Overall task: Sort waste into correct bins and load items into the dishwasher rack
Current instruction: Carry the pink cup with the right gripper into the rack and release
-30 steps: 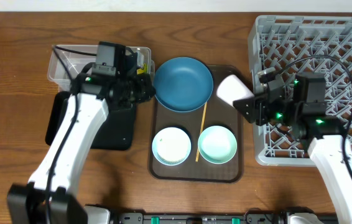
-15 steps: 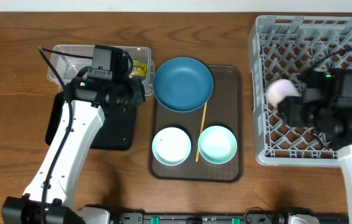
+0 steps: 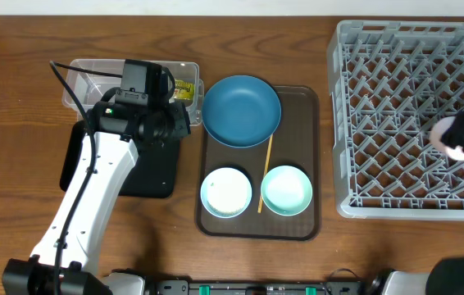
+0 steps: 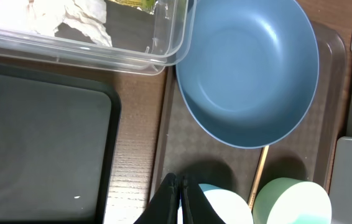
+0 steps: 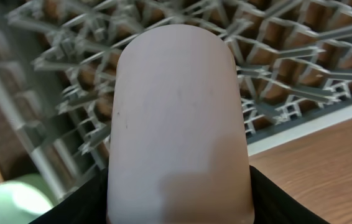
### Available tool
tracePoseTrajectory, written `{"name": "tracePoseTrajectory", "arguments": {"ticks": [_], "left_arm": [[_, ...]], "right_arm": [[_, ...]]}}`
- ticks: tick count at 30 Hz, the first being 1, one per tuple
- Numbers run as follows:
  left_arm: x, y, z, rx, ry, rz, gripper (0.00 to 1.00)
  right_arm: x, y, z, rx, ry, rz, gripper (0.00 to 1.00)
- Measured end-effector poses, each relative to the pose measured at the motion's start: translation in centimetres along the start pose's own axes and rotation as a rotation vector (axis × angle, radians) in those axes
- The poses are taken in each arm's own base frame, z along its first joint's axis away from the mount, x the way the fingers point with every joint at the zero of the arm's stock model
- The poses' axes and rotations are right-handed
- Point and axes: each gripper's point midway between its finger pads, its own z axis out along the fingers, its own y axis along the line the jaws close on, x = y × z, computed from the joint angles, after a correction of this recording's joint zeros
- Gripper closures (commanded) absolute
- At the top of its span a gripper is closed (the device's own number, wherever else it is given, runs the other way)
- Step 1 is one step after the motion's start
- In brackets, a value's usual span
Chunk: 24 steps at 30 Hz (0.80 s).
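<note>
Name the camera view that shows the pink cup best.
Right wrist: the pink cup fills the frame, its side sharp, with the dishwasher rack behind it. Overhead catches only a small part of the cup at the right edge, over the rack. Left wrist does not show it.

pink cup (image 3: pixel 444 136) carried rightward, now over rack (image 3: pixel 379 57)
</note>
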Motion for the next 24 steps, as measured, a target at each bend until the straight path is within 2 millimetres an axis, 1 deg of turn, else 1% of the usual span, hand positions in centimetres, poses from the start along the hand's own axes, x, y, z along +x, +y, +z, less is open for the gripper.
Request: {"name": "tracePoseTrajectory", "arguments": {"ticks": [4,6,11,13,16,19,24], "left_arm": [[0.0,0.0,0.0,0.000,0.000,0.000,0.93],[0.0,0.0,0.0,0.000,0.000,0.000,0.93],[0.0,0.0,0.0,0.000,0.000,0.000,0.93],[0.0,0.0,0.0,0.000,0.000,0.000,0.93],[0.0,0.0,0.0,0.000,0.000,0.000,0.93],[0.0,0.0,0.0,0.000,0.000,0.000,0.93],[0.0,0.0,0.0,0.000,0.000,0.000,0.93]], "right_arm": [[-1.5,-2.8,1.8,0.025,0.016,0.093,0.99],[-1.8,-4.4,2.5,0.038,0.021,0.144,0.99],[-2.2,-8.0,2.9,0.068,0.004,0.273,0.99],[-2.1,-9.0,2.8,0.076,-0.001,0.308,0.99],[-2.0,-10.0,2.7,0.081,-0.007,0.340,0.99],[-2.0,-10.4,2.9,0.083,-0.004,0.353,0.99],[-2.2,-10.7,4.3,0.080,0.026,0.360,0.99]]}}
